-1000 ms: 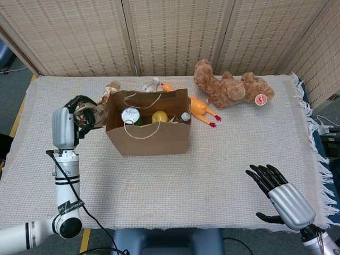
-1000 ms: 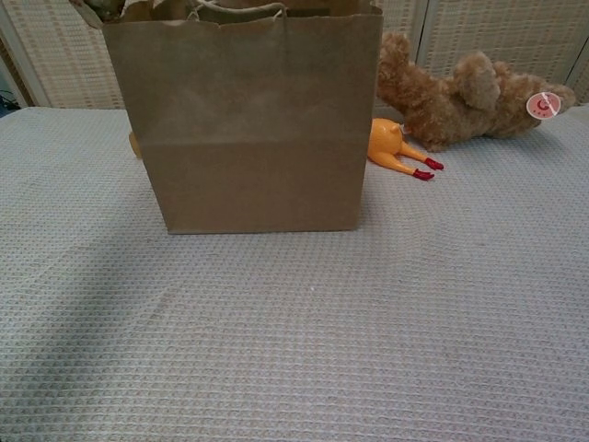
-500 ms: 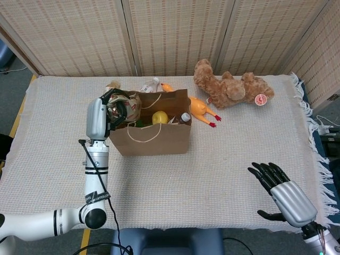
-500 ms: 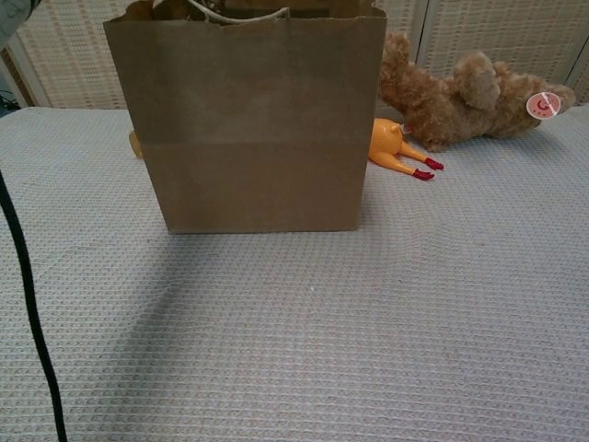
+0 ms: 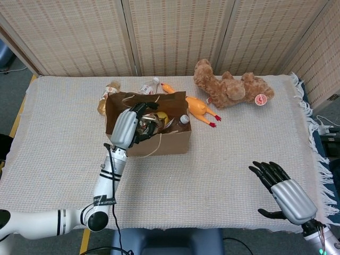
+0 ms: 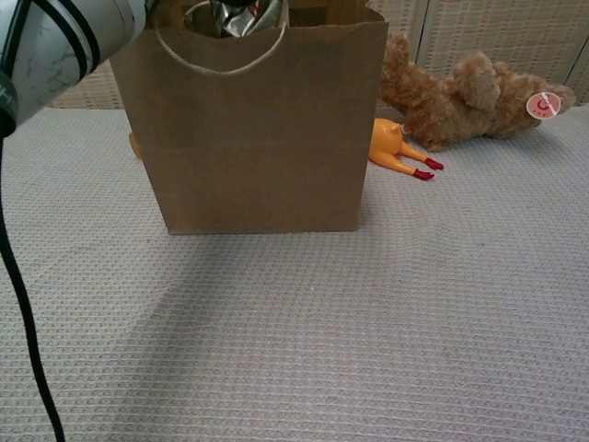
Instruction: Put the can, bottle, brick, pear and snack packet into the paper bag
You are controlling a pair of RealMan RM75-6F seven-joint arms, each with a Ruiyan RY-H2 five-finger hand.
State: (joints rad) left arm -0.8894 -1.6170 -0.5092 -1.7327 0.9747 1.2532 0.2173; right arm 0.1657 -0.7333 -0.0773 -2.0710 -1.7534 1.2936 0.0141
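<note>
Crinkled foil snack packet (image 5: pixel 146 126) sits gripped in the left hand (image 5: pixel 129 127), which hangs over the open mouth of the brown paper bag (image 5: pixel 162 142). Just beyond the hand's fingers, inside the bag, lie a yellow pear (image 5: pixel 162 116) and a capped bottle (image 5: pixel 183 120). The right hand (image 5: pixel 280 192) hovers well apart, fingers spread, holding nothing.

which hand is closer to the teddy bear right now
Left. The left hand holds the snack packet over the paper bag, left of the teddy bear. The right hand hovers open near the table's front edge, farther off.
</note>
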